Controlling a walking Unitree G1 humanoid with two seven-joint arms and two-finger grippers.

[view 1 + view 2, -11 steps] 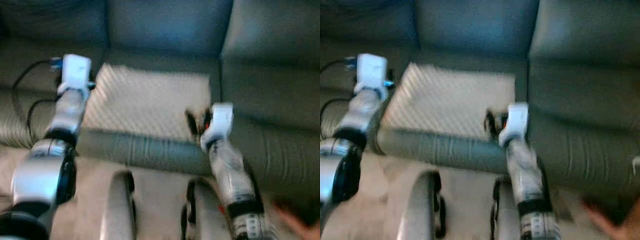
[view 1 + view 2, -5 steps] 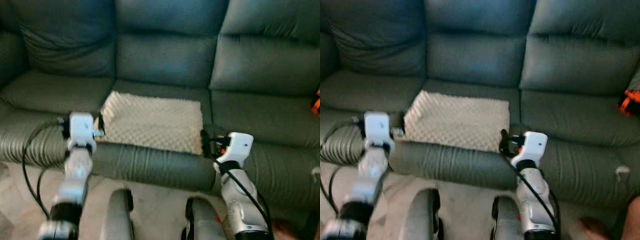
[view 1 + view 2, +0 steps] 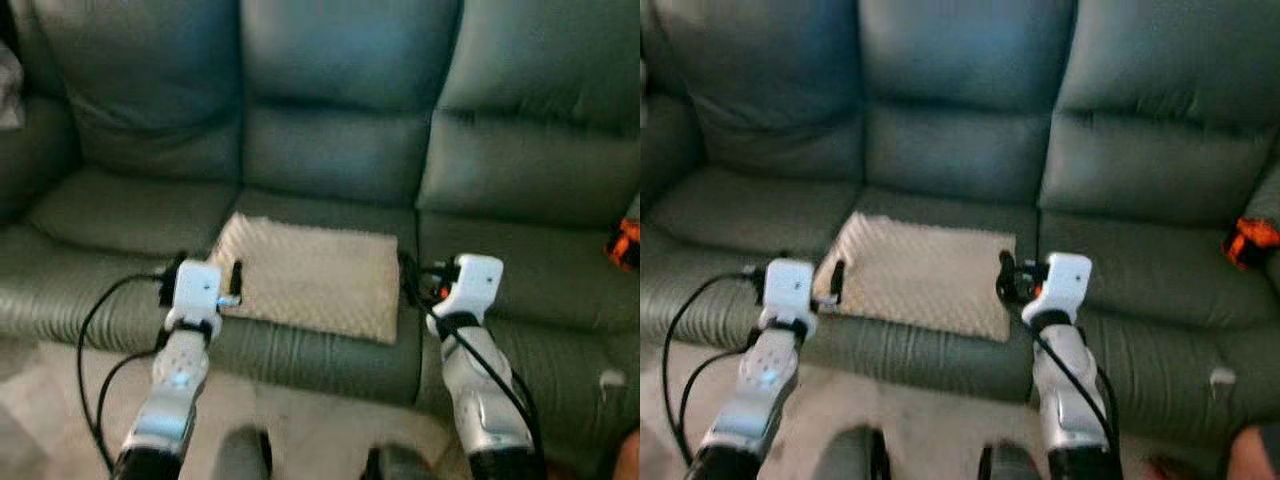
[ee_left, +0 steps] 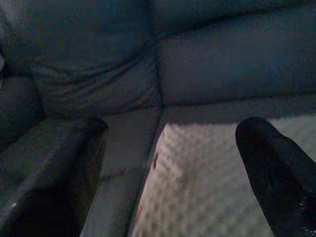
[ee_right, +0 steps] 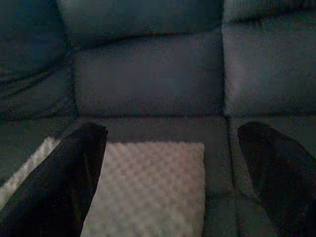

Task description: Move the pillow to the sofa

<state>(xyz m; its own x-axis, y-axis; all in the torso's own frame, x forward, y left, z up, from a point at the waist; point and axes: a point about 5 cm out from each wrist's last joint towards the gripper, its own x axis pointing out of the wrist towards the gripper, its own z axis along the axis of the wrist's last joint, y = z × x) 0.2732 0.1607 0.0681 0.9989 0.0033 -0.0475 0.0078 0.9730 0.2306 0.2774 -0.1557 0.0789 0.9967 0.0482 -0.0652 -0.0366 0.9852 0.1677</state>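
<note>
A cream pillow [image 3: 315, 275] with a bumpy surface lies flat on the middle seat of the grey-green sofa [image 3: 340, 160]. My left gripper [image 3: 203, 270] hovers at the pillow's front left corner. It is open, and in the left wrist view the pillow's left edge [image 4: 163, 163] lies ahead between the wide-spread fingers [image 4: 74, 163]. My right gripper [image 3: 412, 280] is at the pillow's front right corner. It is also open, and the right wrist view has the pillow's right corner [image 5: 168, 173] ahead between its fingers [image 5: 69, 177]. Neither gripper holds anything.
An orange object [image 3: 1250, 240] sits on the sofa's right seat. A black cable [image 3: 95, 330] loops from my left arm over the seat front. A small white scrap [image 3: 608, 378] lies on the right seat's front. Part of a person [image 3: 1252, 455] shows at the lower right. Pale floor [image 3: 60, 410] lies below.
The view has lifted and drawn back from the sofa, so more backrest shows. Both grippers stay beside the pillow's front corners. The pillow lies in the same place.
</note>
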